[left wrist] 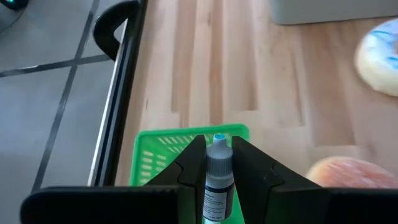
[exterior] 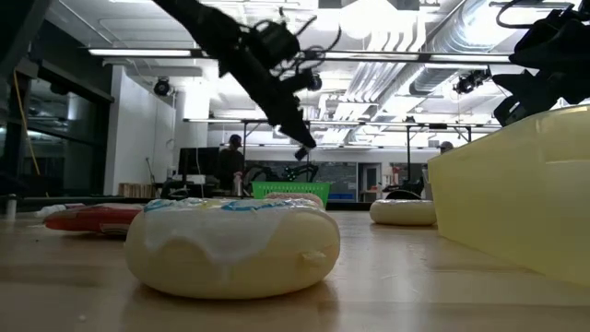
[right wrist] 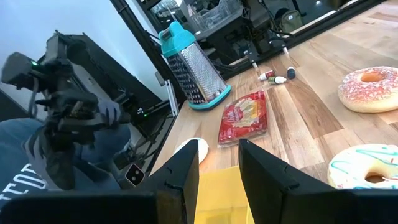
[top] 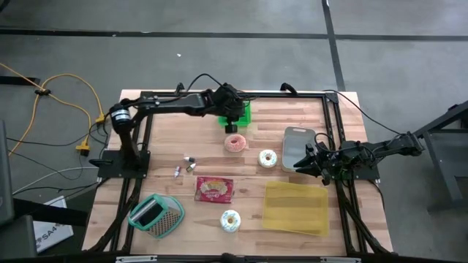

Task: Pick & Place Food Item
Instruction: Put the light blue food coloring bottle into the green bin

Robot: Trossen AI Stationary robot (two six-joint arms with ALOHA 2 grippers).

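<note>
The left gripper (left wrist: 219,180) pinches a small dropper bottle (left wrist: 218,177) above the green basket (top: 241,113) at upper centre of the high view, a pink donut (top: 235,143) just below. The right gripper (right wrist: 217,168), jaws spread and empty, hovers at right over the edge of the grey case, near a white donut (top: 268,158).

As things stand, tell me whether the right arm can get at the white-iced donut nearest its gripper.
Probably yes. The right gripper is open and empty, and the white-iced donut lies a little way off on bare table, just past the grey case. The left gripper is off over the green basket, holding a small bottle.
</note>
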